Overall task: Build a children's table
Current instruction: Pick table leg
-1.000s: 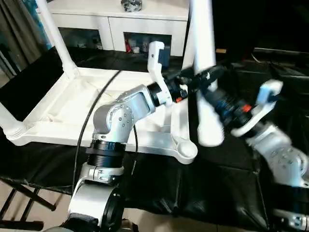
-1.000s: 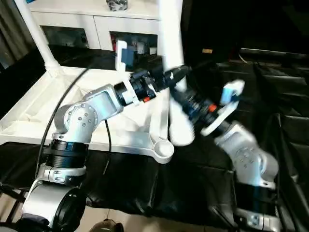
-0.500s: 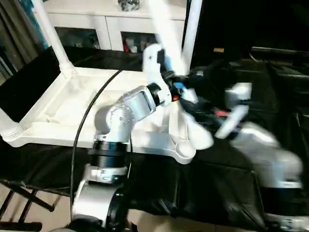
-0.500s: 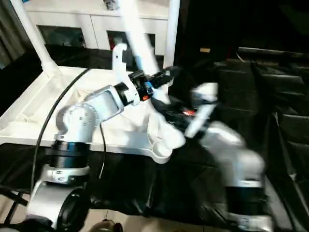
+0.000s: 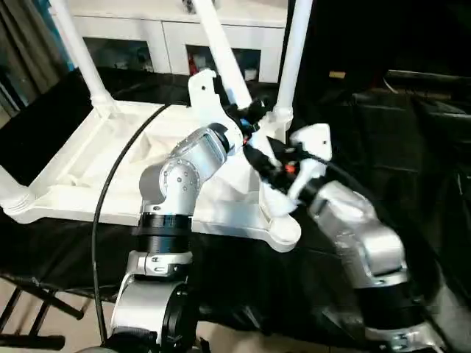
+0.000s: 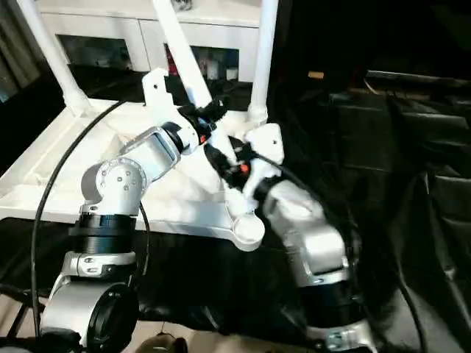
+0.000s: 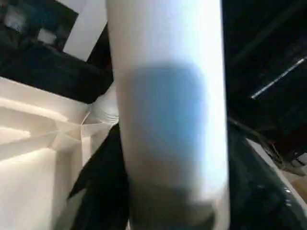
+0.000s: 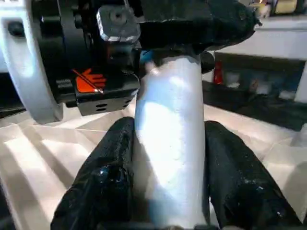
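A white tabletop lies upside down on a black-draped surface, its ribbed underside facing up, with the white cabinet standing just behind it. Two legs stand upright in the tabletop's far corner sockets: one at the far left corner, one at the far right corner. A stub of a third leg shows at the near left corner. The near right corner socket is open and empty. A loose leg leans over the tabletop, its upper end tilted toward the cabinet and its lower end slanting down toward the near right socket, held just above the tabletop's right rim. The right hand is clamped on this leg, a black finger pressed against each side of the tube. The left hand sits on the same leg, just above the right hand and nearer the cabinet; the two hands are almost touching. In the left wrist view the leg runs close before the camera with the tabletop's ribs beside it, and whether the left hand's fingers are closed on the tube or merely around it cannot be told. A black cable loops over the tabletop beside the left forearm.
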